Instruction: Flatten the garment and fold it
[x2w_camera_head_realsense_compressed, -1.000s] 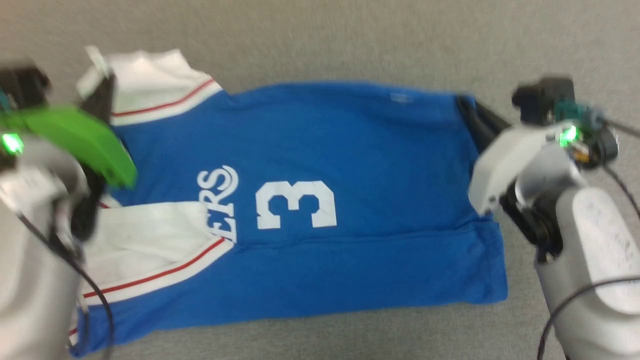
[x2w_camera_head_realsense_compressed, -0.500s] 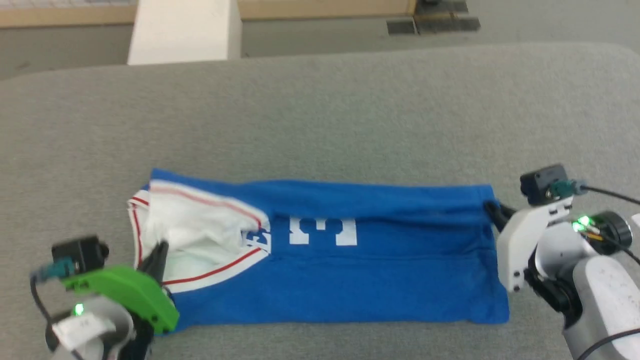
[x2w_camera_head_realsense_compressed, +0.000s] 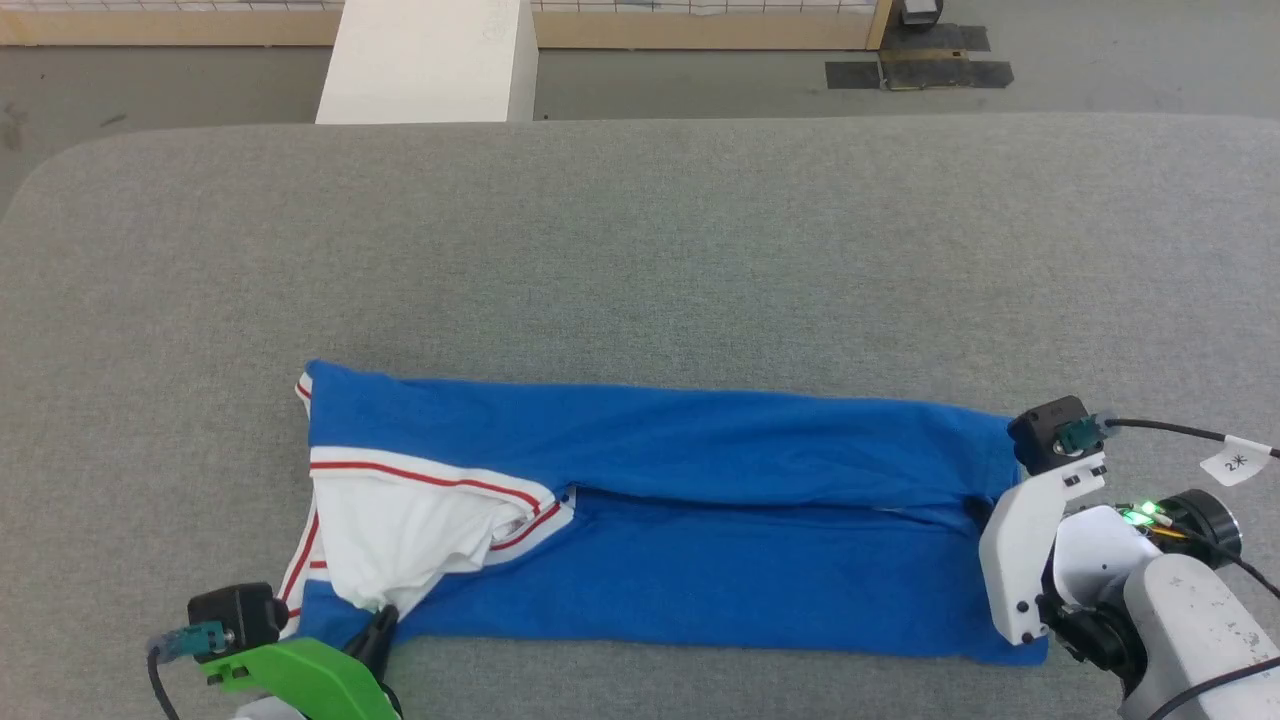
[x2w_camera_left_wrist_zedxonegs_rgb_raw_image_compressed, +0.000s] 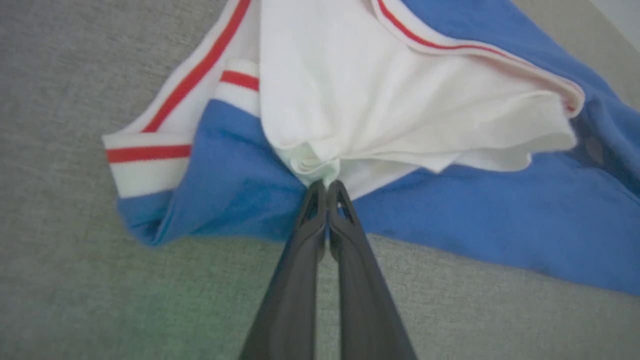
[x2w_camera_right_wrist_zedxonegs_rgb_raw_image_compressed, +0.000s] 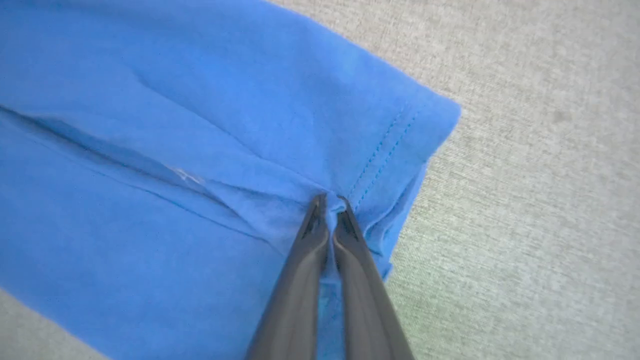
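Left pincer (x2w_camera_left_wrist_zedxonegs_rgb_raw_image_compressed: 326, 186) clamped on garment (x2w_camera_head_realsense_compressed: 700, 580) white sleeve (x2w_camera_left_wrist_zedxonegs_rgb_raw_image_compressed: 380, 100); right pincer (x2w_camera_right_wrist_zedxonegs_rgb_raw_image_compressed: 330, 200) clamped on blue hem (x2w_camera_right_wrist_zedxonegs_rgb_raw_image_compressed: 395, 145).

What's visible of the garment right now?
The garment is a royal-blue knit jersey with a white sleeve and red-striped white trim. It lies folded lengthwise into a long band on the grey fabric surface, its far flap overlapping the near half, with a few creases. The left pincer is shut on the bunched white sleeve at its left end; the right pincer is shut on the stitched hem at its right end.
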